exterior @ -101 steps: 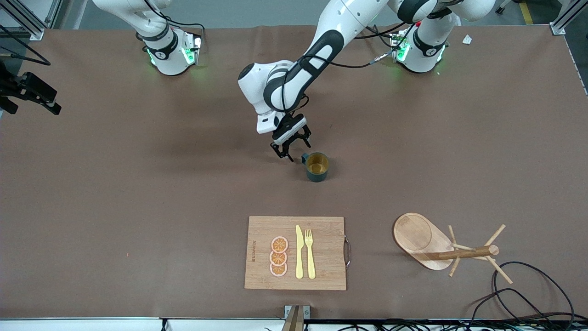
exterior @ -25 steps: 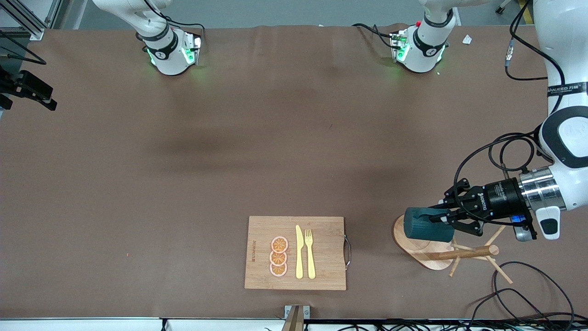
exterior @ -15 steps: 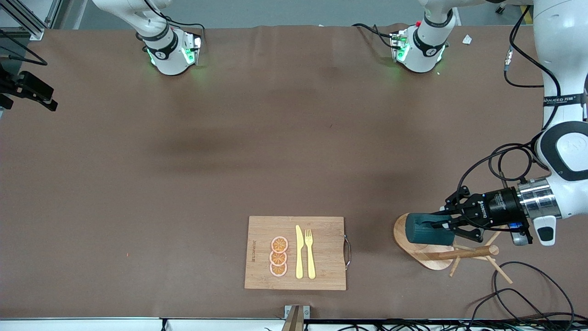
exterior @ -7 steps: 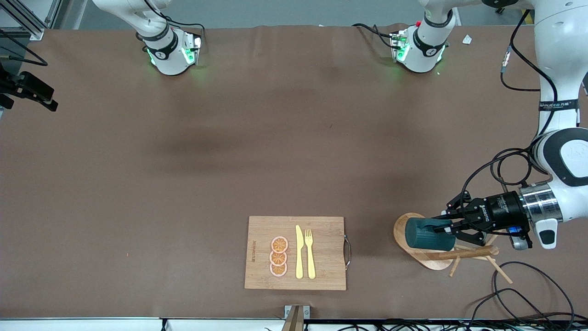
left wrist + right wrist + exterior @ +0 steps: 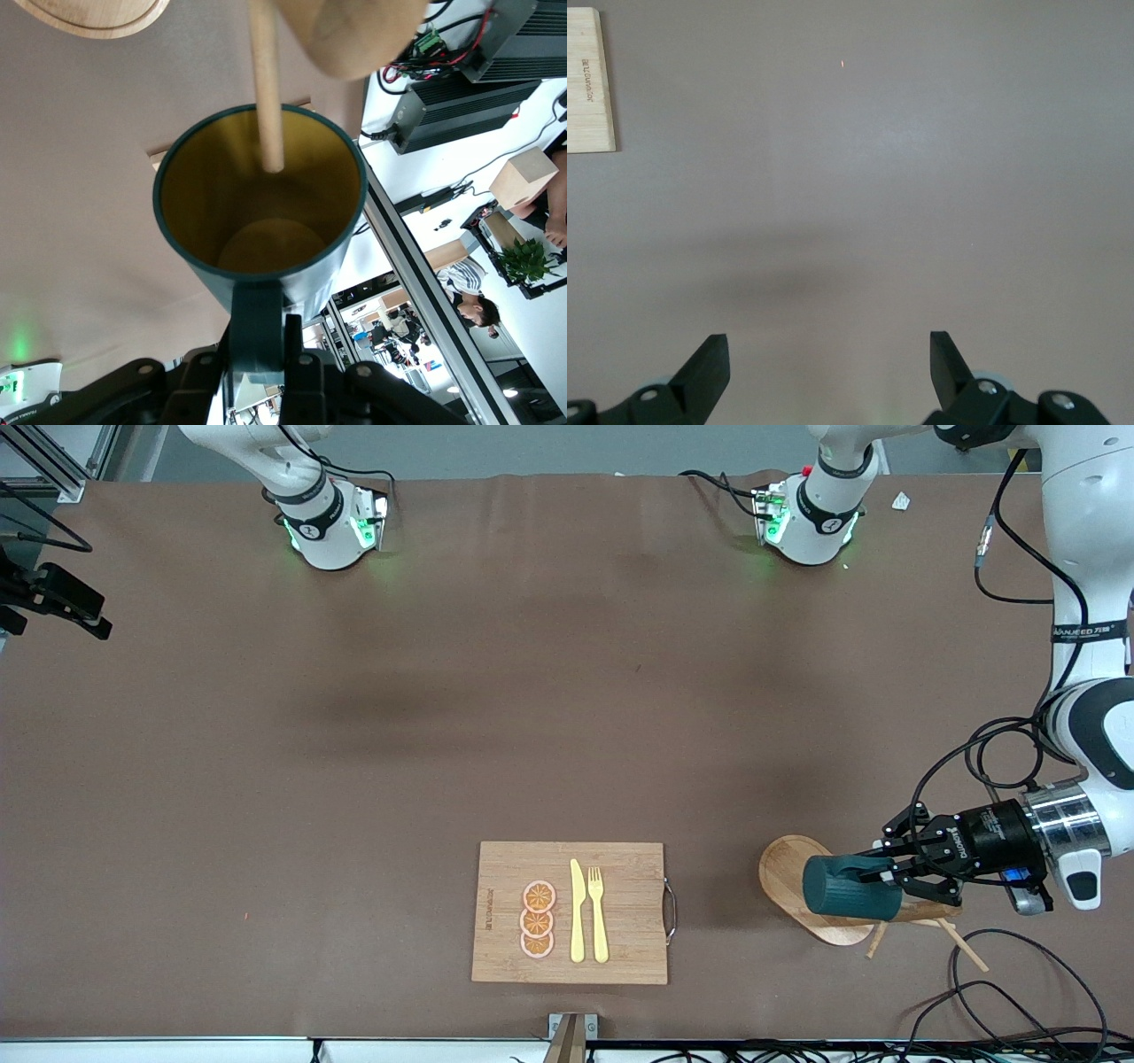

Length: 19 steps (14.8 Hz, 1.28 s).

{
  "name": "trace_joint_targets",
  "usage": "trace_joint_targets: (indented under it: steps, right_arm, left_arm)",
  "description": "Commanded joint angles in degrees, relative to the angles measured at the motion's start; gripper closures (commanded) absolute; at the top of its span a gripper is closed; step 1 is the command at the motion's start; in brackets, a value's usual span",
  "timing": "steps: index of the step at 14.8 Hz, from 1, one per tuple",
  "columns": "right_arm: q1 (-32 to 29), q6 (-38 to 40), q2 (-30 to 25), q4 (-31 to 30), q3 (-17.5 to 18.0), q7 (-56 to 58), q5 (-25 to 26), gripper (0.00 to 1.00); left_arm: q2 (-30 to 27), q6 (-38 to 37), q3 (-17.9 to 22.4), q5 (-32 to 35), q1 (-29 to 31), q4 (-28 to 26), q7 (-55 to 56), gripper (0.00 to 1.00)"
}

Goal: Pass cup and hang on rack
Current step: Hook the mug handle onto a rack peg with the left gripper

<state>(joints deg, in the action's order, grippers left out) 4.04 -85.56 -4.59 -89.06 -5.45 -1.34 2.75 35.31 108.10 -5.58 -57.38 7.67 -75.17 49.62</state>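
Note:
The dark teal cup (image 5: 846,886) lies on its side in the air over the rack (image 5: 784,868), a light wooden mug tree standing upright toward the left arm's end of the table. My left gripper (image 5: 889,875) is shut on the cup's handle. In the left wrist view the fingers clamp the handle (image 5: 257,319) and a thin wooden peg (image 5: 264,88) reaches into the cup's (image 5: 266,252) yellowish mouth. The rack's post is partly hidden by the cup. My right gripper (image 5: 827,350) hangs open over bare table, holding nothing.
A wooden cutting board (image 5: 620,921) with a yellow knife, a yellow fork and three orange slices lies near the front edge; its corner (image 5: 589,80) shows in the right wrist view. Black cables (image 5: 1019,974) loop beside the rack.
My left gripper has carried the cup lower in the front view and toward the left arm's end, onto the rack's pegs. The right gripper has not moved.

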Motion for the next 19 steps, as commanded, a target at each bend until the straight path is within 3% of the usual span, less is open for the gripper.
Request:
trace_joint_targets:
  steps: [1,19]
  right_arm:
    - [0.4,0.6,0.1,0.6,0.2,-0.9,0.8,0.0]
    - [0.4,0.7,0.1,0.7,0.2,-0.9,0.8,0.0]
  left_arm:
    - [1.7,-0.3,-0.6,-2.6,1.3,1.6,-3.6,1.0]
    - [4.8,-1.8,-0.5,-6.0,4.3,1.3,-8.7,1.0]
